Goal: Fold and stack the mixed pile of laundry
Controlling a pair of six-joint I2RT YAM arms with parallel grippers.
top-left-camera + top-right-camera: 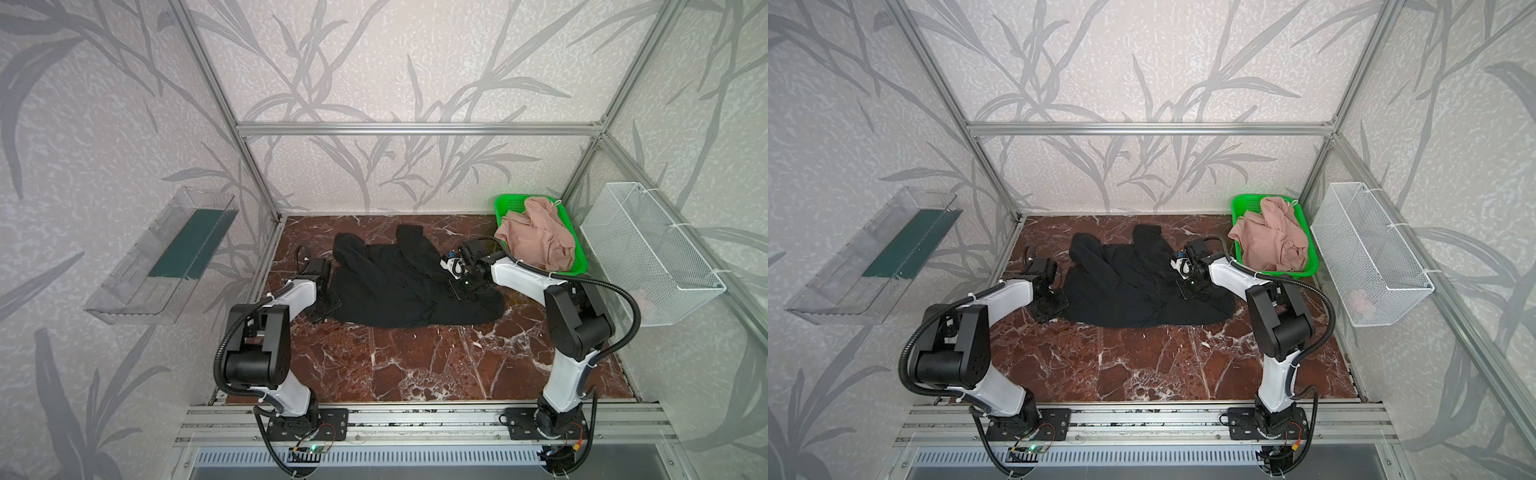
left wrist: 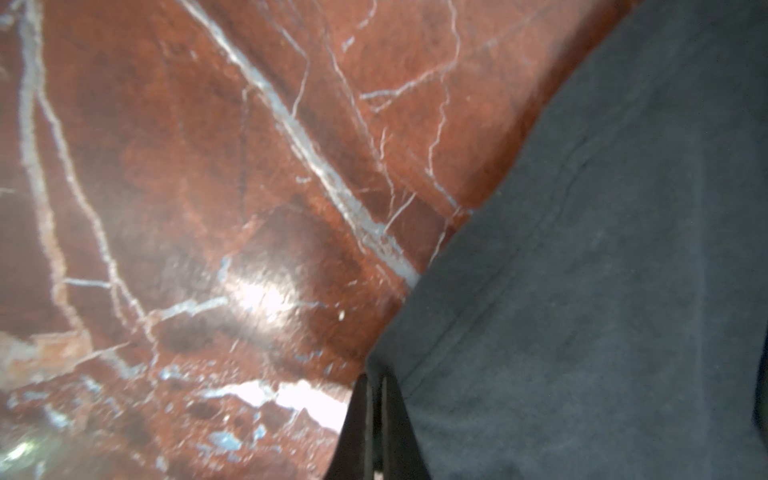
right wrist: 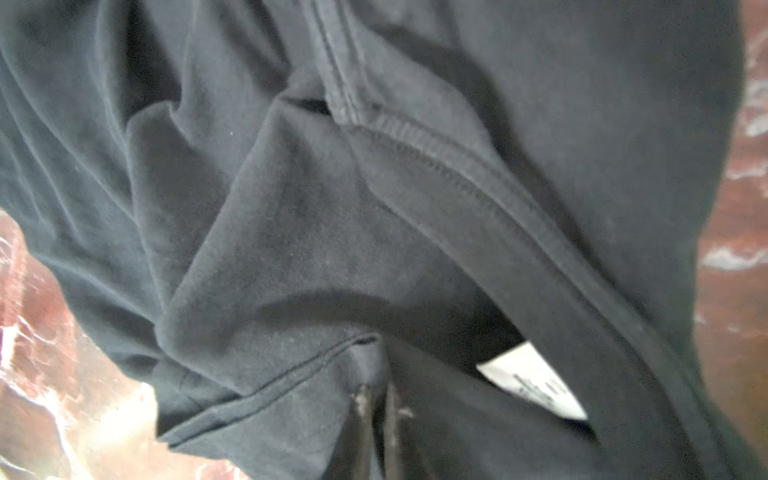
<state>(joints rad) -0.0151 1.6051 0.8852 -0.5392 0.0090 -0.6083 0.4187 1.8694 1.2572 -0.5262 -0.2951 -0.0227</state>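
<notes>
Left claw is closed tight, pinching the hem of the black T-shirt at its side edge; right claw is likewise closed on a fold of it near the white label. The shirt lies crumpled and unfolded on the table. Pink shorts sit heaped in the green basket. No folded stack shows anywhere, so I judge the task barely begun: every fold and all the stacking remain
</notes>
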